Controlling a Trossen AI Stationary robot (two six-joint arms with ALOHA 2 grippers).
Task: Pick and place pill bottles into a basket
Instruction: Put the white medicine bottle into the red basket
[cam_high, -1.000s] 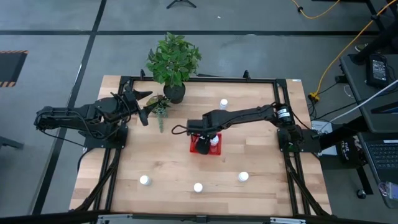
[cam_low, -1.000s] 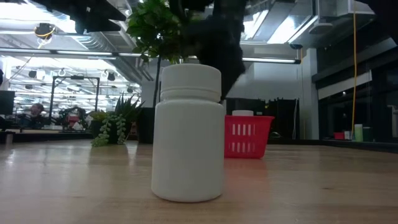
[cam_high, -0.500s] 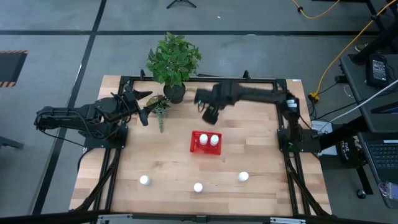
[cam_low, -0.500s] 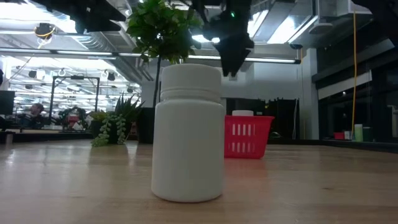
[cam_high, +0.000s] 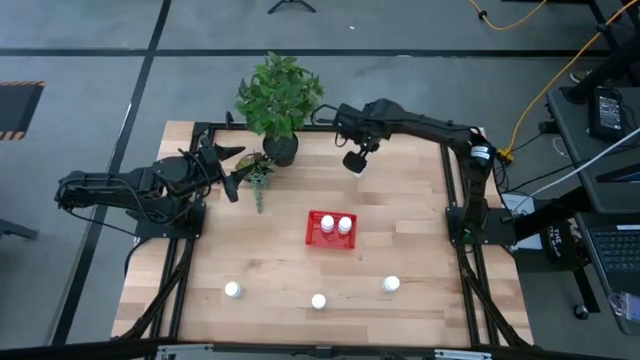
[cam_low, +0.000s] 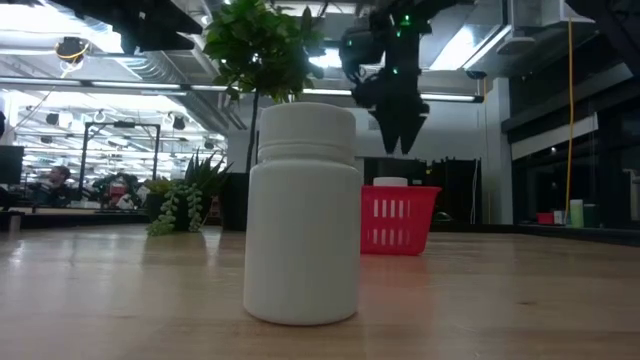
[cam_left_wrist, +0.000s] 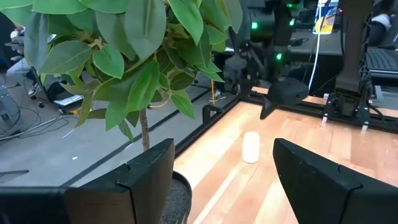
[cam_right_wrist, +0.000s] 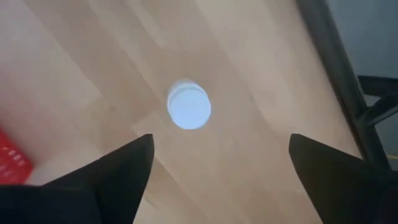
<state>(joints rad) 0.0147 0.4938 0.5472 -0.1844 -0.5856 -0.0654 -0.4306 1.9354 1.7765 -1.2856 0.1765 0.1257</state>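
No label or writing can be read on any bottle; the nearest pill bottle (cam_low: 302, 213) in the low view is plain white. The table (cam_high: 250, 250) is pale wood planks in a black frame, on a grey floor with a yellow cable, and a bright workshop lies behind. The red basket (cam_high: 333, 230) sits mid-table holding two bottles (cam_high: 336, 224); three more stand near the front edge (cam_high: 232, 290) (cam_high: 318, 300) (cam_high: 391, 284). Half a second ago the right gripper (cam_high: 355, 150) was nearer the basket; it has now swung to the far edge and hangs with fingers spread, empty, over the sixth bottle (cam_right_wrist: 189, 106). The left gripper (cam_high: 222, 170) waits, fingers apart, beside the potted plant (cam_high: 279, 98).
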